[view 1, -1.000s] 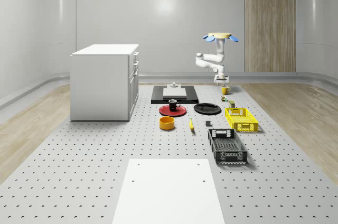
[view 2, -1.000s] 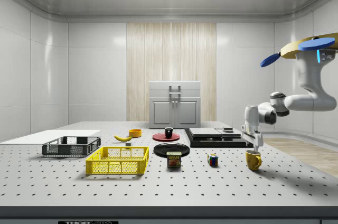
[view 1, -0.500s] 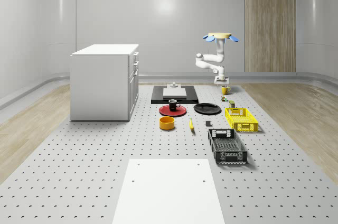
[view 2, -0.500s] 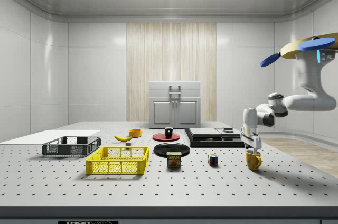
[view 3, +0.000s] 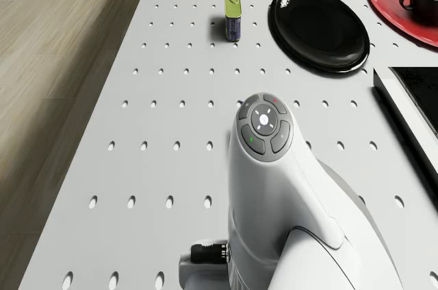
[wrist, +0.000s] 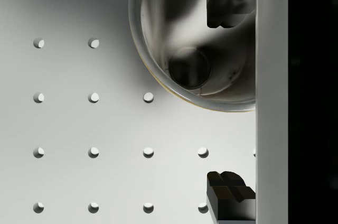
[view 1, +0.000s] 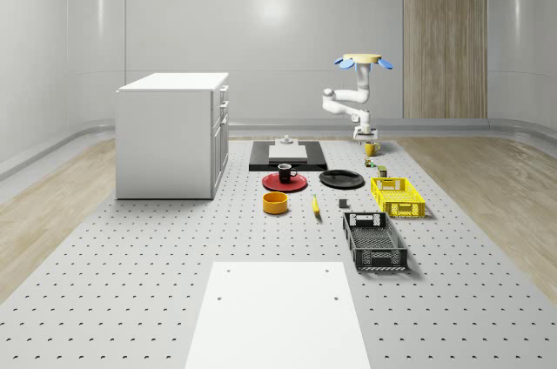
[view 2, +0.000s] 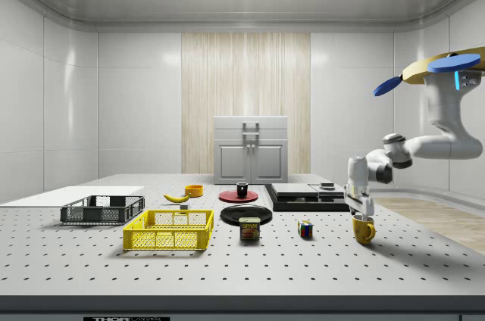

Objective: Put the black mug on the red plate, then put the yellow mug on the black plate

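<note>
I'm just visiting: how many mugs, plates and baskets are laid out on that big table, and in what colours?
Mugs: 2, a black mug and a yellow mug
Plates: 2, a red plate and a black plate
Baskets: 2, a yellow basket and a black basket
Total: 6

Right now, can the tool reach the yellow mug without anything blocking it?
Probably yes. The tool hangs directly above the yellow mug, fingers open in the wrist view, nothing between them; the drone hovers above the table.
</note>
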### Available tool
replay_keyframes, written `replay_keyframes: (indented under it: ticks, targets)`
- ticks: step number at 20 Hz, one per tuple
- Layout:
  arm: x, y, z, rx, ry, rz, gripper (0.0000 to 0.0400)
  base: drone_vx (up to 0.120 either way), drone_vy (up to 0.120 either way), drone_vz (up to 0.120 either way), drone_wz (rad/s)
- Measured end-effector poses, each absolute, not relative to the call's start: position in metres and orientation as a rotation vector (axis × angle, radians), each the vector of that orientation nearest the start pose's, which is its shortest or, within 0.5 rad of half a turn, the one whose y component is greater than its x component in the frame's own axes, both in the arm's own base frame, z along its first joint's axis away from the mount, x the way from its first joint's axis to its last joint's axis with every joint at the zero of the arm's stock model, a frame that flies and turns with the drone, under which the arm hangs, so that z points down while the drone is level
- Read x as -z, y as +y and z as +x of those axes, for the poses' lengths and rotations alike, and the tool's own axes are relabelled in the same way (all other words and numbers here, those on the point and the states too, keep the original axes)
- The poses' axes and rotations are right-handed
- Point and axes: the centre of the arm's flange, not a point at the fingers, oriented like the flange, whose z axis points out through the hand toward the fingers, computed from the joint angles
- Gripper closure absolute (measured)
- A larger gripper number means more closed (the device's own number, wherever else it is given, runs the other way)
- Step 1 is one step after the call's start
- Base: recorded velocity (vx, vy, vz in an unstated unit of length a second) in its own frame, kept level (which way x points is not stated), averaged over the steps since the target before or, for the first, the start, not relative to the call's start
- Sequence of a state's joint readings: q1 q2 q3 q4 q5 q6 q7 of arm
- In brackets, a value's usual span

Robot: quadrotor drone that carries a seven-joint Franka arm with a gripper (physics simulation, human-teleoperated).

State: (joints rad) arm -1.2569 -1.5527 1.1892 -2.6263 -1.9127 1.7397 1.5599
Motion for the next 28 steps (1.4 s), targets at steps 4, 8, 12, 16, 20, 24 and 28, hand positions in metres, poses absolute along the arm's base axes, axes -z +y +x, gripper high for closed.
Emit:
replay_keyframes:
  ticks: [4,8,12,16,20,24,28]
  targets:
    - [-0.5721,0.0588,0.3603,-0.786,-0.002,0.001,0.0000,0.000,0.000,0.000,0.000]
    - [-0.5737,0.0611,0.3605,-0.786,-0.002,0.001,0.0000,0.000,0.000,0.000,0.000]
    - [-0.5744,0.0569,0.3606,-0.786,-0.002,0.001,0.0000,0.000,0.000,0.000,0.000]
    - [-0.5731,0.0551,0.3607,-0.786,-0.002,0.001,0.0000,0.000,0.000,0.000,0.000]
    - [-0.5717,0.0544,0.3607,-0.786,-0.002,0.001,0.0023,0.000,0.000,0.000,0.000]
    - [-0.5712,0.0541,0.3607,-0.786,-0.002,0.001,0.0192,0.000,0.000,0.000,0.000]
    - [-0.5709,0.0540,0.3607,-0.786,-0.002,0.001,0.0254,0.000,0.000,0.000,0.000]
